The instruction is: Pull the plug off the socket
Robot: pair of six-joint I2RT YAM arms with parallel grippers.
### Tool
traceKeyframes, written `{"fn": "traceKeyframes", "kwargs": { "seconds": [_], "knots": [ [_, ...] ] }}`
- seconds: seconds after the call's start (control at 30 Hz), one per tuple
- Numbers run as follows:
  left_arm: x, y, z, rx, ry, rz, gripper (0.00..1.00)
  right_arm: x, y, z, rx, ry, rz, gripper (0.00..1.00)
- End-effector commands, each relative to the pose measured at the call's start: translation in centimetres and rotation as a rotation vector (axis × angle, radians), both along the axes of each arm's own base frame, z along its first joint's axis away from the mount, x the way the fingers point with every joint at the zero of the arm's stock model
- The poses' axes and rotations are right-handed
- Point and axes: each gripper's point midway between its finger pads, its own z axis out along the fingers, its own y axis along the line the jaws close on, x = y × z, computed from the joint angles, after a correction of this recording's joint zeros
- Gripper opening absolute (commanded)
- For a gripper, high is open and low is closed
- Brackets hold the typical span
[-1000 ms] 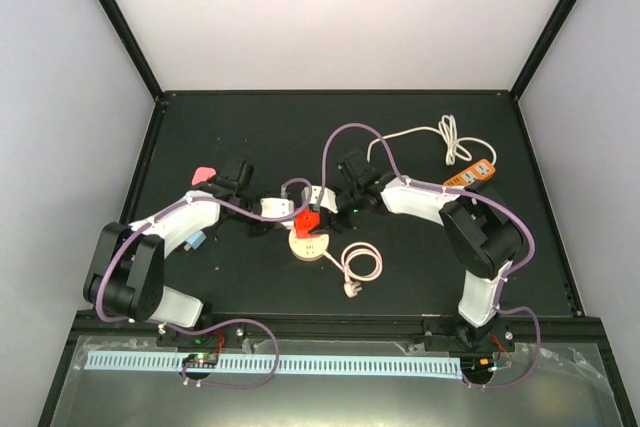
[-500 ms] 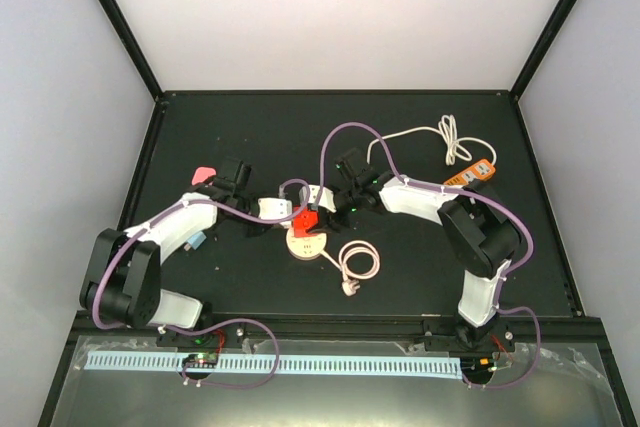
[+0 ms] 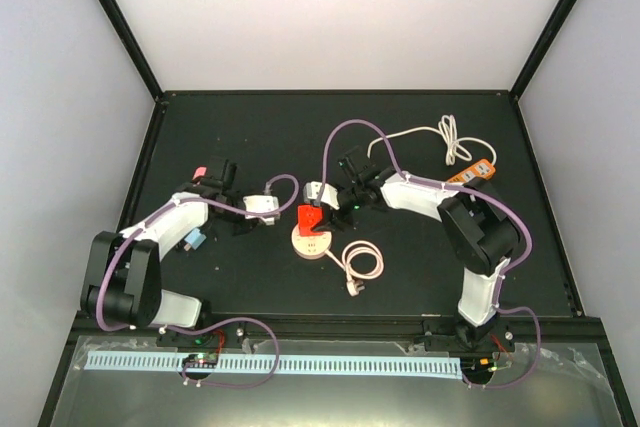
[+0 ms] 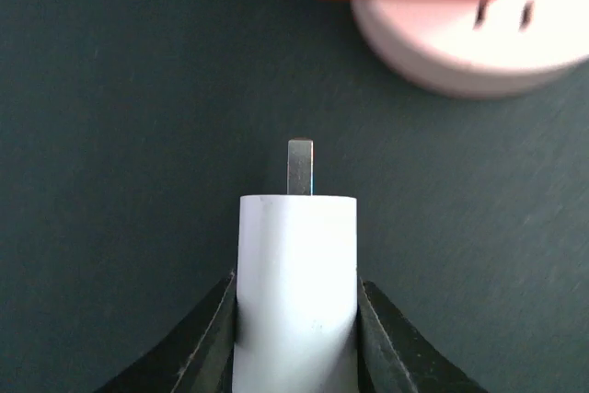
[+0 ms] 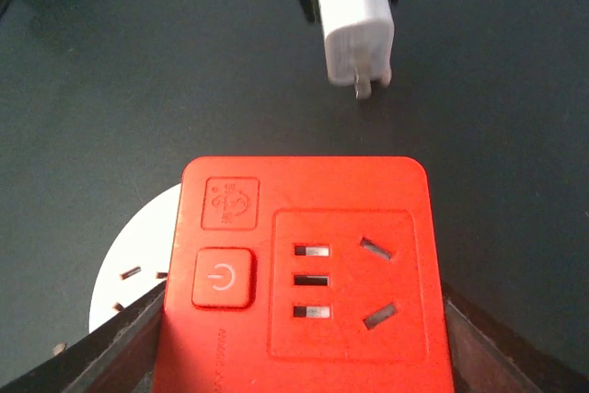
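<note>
white plug (image 4: pixel 296 255) clamped in left gripper (image 4: pixel 296 319), red socket (image 5: pixel 304 273) clamped in right gripper (image 5: pixel 299 361), round base (image 3: pixel 313 246) beside, coiled cable (image 3: pixel 361 264) near

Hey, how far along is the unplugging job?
Done: the white plug is out of the red socket, its prong bare, with open table between them. In hand: the left claw grips the plug and the right claw clamps the socket. Left: probably only setting both down.
</note>
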Motion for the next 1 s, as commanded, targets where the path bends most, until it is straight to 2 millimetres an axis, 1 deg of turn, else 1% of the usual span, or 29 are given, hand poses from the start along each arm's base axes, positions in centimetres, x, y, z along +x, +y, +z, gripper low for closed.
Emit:
{"fn": "traceKeyframes", "kwargs": {
  "seconds": [0.0, 0.17, 0.33, 0.4, 0.43, 0.57, 0.63, 0.73, 0.77, 0.8, 0.97],
  "knots": [
    [0.2, 2.7, -0.3, 0.099, -0.014, 0.045, 0.02, -0.5, -2.5, -3.0, -0.14, 0.084, -0.045, 0.03],
    [0.3, 2.5, 0.5, 0.079, -0.018, 0.045, 0.02, -0.6, -2.5, -3.0, -0.141, 0.087, -0.04, 0.03],
    [-0.4, 1.5, 2.7, 0.007, -0.007, 0.033, 0.02, -0.8, -2.6, -3.0, -0.14, 0.091, -0.036, 0.03],
    [-0.3, 1.4, 3.7, -0.01, -0.014, 0.046, 0.02, -0.8, -2.6, -3.0, -0.139, 0.093, -0.034, 0.04],
    [-0.1, 1.4, 4.1, -0.014, -0.014, 0.058, 0.03, -0.8, -2.6, -3.0, -0.14, 0.094, -0.033, 0.05],
    [0.7, 1.8, 7.1, -0.059, -0.035, 0.128, 0.04, -0.9, -2.6, -2.9, -0.14, 0.096, -0.032, 0.07],
    [1.4, 2.2, 8.5, -0.086, -0.032, 0.171, 0.05, -1.0, -2.6, -2.9, -0.139, 0.099, -0.031, 0.08],
    [2.6, 3.2, 10.0, -0.117, -0.021, 0.25, 0.06, -0.9, -2.6, -2.9, -0.138, 0.1, -0.033, 0.09],
    [2.9, 3.5, 10.2, -0.121, -0.02, 0.271, 0.07, -0.9, -2.6, -2.9, -0.139, 0.099, -0.034, 0.09],
    [3.3, 3.9, 9.5, -0.113, 0.006, 0.296, 0.07, -0.8, -2.6, -2.9, -0.14, 0.1, -0.037, 0.09],
    [5.1, 5.8, 7.1, -0.066, 0.056, 0.414, 0.08, -0.9, -2.6, -2.9, -0.142, 0.101, -0.036, 0.1]
  ]
}}
